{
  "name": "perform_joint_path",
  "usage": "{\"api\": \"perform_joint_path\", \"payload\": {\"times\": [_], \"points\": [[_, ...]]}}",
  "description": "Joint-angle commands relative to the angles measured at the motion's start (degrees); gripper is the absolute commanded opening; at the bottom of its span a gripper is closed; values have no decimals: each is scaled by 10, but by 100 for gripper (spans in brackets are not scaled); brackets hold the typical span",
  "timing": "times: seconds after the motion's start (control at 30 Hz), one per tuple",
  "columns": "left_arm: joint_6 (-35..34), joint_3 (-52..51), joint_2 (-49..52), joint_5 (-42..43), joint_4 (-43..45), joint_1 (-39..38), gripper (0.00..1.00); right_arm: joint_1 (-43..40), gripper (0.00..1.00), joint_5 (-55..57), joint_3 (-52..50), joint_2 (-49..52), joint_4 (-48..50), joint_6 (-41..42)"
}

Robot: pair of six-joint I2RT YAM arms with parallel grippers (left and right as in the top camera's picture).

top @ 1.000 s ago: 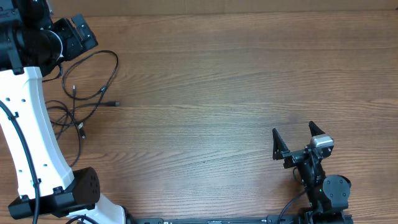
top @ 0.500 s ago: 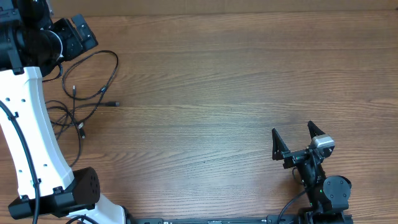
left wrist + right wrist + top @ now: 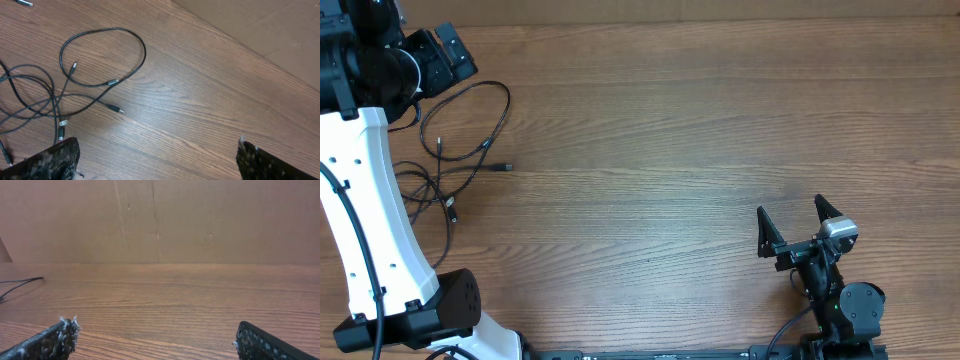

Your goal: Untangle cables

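Observation:
Several thin black cables point(image 3: 470, 130) lie in loose loops at the table's left edge, partly hidden under my white left arm. In the left wrist view one cable forms an open loop point(image 3: 102, 35), and a tangle point(image 3: 40, 100) lies to its left with small silver-tipped plugs. My left gripper point(image 3: 442, 55) hangs above the back left of the table. Its fingers point(image 3: 157, 160) are wide apart, empty and above bare wood to the right of the tangle. My right gripper point(image 3: 790, 225) is open and empty point(image 3: 155, 337) at the front right, far from the cables.
The wooden table point(image 3: 670, 140) runs to a cardboard wall point(image 3: 160, 220) at the back. My white left arm point(image 3: 370, 200) crosses the left edge. A cable loop point(image 3: 20, 284) shows at the far left of the right wrist view.

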Motion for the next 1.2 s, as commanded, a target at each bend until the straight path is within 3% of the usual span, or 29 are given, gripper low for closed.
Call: {"api": "perform_joint_path", "payload": {"times": [0.0,0.13,0.27,0.4,0.77,0.9,1.03,1.17], "points": [[-8,3,5,4,1,-1,100,4,100,0,-6,-7,4,4],[-8,3,2,4,1,-2,100,4,100,0,-6,-7,4,4],[-5,-12,-29,-47,8,-11,100,4,100,0,-6,-7,4,4],[3,-94,-92,-56,60,-26,100,4,100,0,-6,-7,4,4],[54,-562,-398,22,396,-44,100,4,100,0,-6,-7,4,4],[58,-743,-514,22,520,-55,100,4,100,0,-6,-7,4,4],[130,-962,-664,19,677,-95,100,4,100,0,-6,-7,3,4],[154,-1090,-756,-3,765,-116,100,4,100,0,-6,-7,3,4]]}}
